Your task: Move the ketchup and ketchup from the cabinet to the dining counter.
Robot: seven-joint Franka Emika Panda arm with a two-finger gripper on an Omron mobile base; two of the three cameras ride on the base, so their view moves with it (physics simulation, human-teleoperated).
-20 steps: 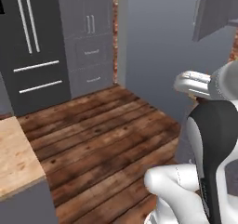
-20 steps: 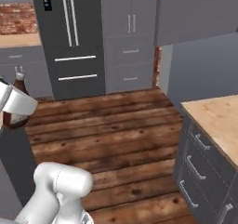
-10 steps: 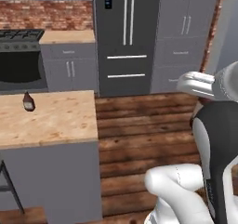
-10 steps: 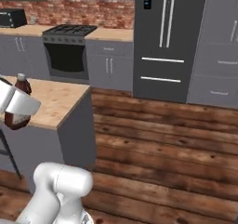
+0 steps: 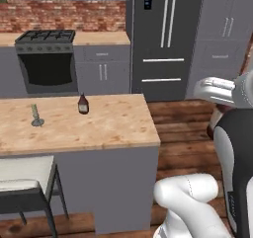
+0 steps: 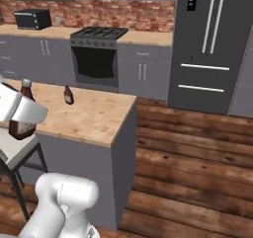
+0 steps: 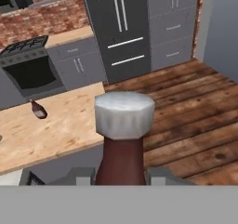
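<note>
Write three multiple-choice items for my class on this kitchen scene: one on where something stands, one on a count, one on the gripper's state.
1. Where does the free ketchup bottle stand?
A. on the dining counter
B. on the stove
C. on the floor

2. How many ketchup bottles are there in all?
A. one
B. two
C. four

3. What is the gripper doing?
A. hanging open over the counter
B. shut on a ketchup bottle
C. pulling the refrigerator handle

Answers:
1 A: it stands upright on the beige top, beside the grey-green stemmed item.
2 B: one on the counter, one in the gripper.
3 B: the hand view has the fingers either side of the bottle's dark red body.
</note>
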